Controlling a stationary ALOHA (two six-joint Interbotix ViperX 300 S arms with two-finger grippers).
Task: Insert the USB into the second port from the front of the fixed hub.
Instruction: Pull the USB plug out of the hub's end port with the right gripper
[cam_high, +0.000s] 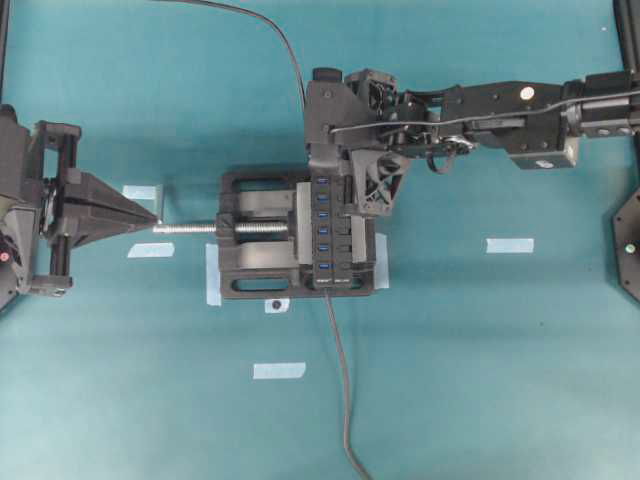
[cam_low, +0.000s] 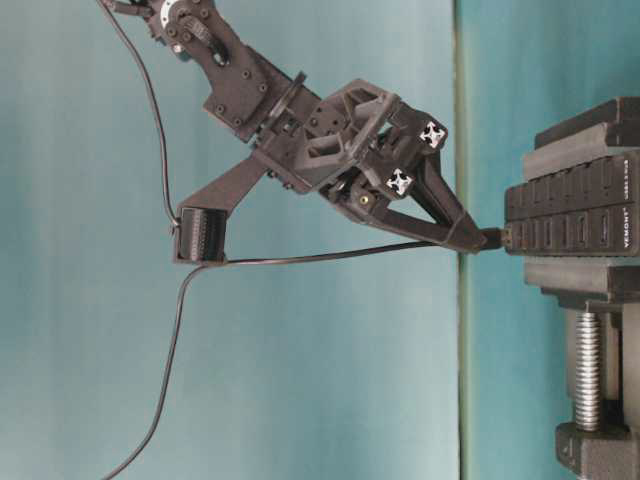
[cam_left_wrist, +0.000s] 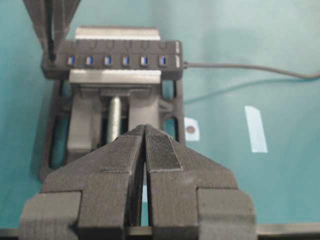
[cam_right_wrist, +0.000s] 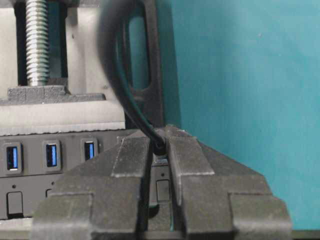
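Right gripper (cam_low: 470, 238) clamped on USB (cam_low: 492, 238), plug aligned at fixed hub (cam_low: 570, 215) port, centre-right; left gripper (cam_left_wrist: 145, 150) closed, empty.

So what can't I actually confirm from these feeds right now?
- Which port the USB faces: right gripper hides it in the right wrist view, arm overhead.
- Plug seating: too small at table level.
- Hub far-left port: right gripper's finger blocks it in the left wrist view.

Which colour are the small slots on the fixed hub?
Blue: the slots on the black fixed hub show best in the left wrist view.
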